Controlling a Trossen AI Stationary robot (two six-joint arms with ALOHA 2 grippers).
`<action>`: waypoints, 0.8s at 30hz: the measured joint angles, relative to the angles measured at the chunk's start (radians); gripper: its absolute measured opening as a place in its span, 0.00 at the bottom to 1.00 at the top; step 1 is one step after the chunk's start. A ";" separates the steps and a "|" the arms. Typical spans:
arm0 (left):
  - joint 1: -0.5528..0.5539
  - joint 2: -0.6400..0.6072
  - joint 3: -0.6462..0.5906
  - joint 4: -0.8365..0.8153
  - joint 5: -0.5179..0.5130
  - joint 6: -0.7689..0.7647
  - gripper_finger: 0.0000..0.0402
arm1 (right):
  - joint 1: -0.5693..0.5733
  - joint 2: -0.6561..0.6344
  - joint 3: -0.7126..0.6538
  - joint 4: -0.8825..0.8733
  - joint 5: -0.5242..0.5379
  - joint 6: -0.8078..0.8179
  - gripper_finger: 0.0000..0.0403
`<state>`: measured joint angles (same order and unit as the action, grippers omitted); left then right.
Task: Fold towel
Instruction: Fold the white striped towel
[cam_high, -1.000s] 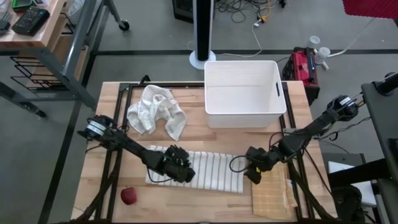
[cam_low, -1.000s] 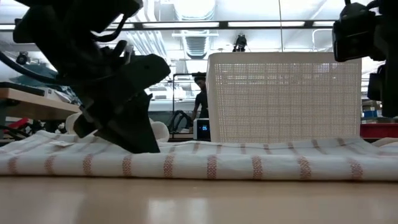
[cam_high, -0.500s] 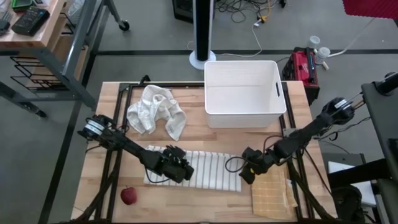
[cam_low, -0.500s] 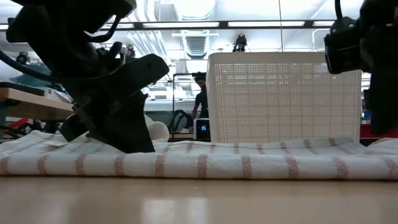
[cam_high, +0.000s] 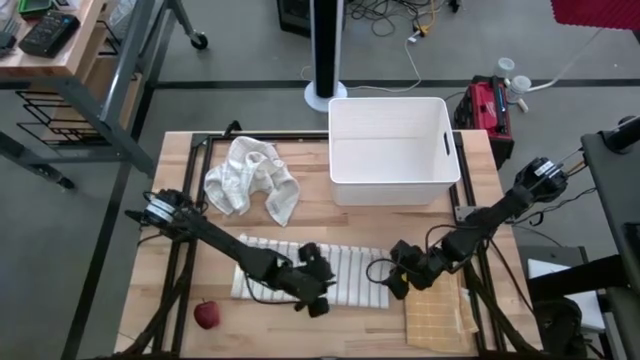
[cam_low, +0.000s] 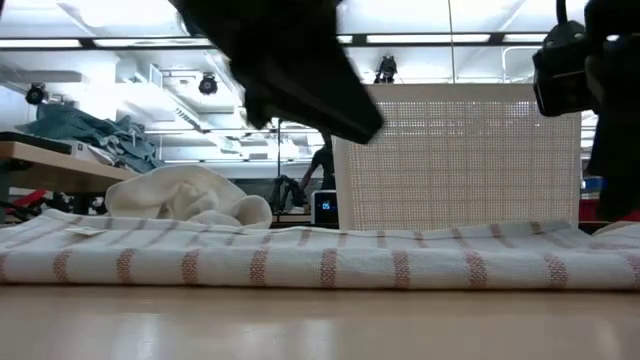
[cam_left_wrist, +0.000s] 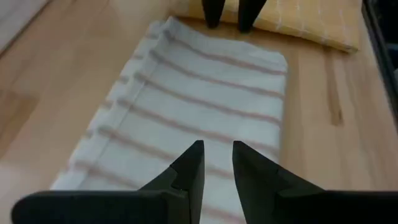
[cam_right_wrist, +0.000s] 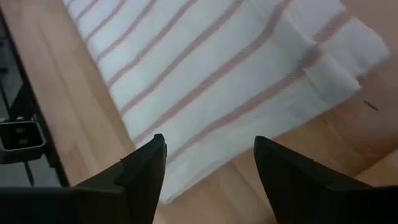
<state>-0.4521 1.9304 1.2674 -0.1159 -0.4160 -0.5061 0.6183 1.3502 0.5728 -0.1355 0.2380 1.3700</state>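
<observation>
The striped towel (cam_high: 350, 268) lies flat in a long folded strip near the table's front edge. It also shows in the low view (cam_low: 300, 265). My left gripper (cam_high: 318, 292) hovers above the strip's middle. In its wrist view the fingers (cam_left_wrist: 217, 155) stand a narrow gap apart over the towel (cam_left_wrist: 205, 99), with nothing between them. My right gripper (cam_high: 392, 283) hangs over the towel's right end. Its fingers (cam_right_wrist: 208, 155) are partly open above the folded corner (cam_right_wrist: 323, 68).
A crumpled white towel (cam_high: 250, 178) lies at the back left and a white basket (cam_high: 393, 150) at the back right. A red apple (cam_high: 207, 316) sits by the front left edge. A folded yellow cloth (cam_high: 438, 318) lies right of the striped towel.
My left gripper has lifted off the towel's left part, risen clear, rolled, and moved toward the table's right edge and slightly nearer. My right gripper has shifted a little toward the towel's right end. The towel stays flat on the table.
</observation>
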 joint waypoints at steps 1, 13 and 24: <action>0.009 0.025 0.022 -0.001 0.016 0.026 0.19 | 0.005 0.001 -0.005 -0.001 0.002 0.010 0.58; 0.090 0.329 0.354 -0.266 0.040 0.051 0.19 | 0.029 0.007 -0.027 0.004 0.004 0.093 0.59; 0.093 0.359 0.407 -0.401 0.032 -0.133 0.19 | 0.032 0.008 -0.122 0.159 0.026 0.217 0.59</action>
<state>-0.3592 2.2890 1.6749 -0.5167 -0.3843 -0.6391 0.6502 1.3579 0.4506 0.0239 0.2641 1.5874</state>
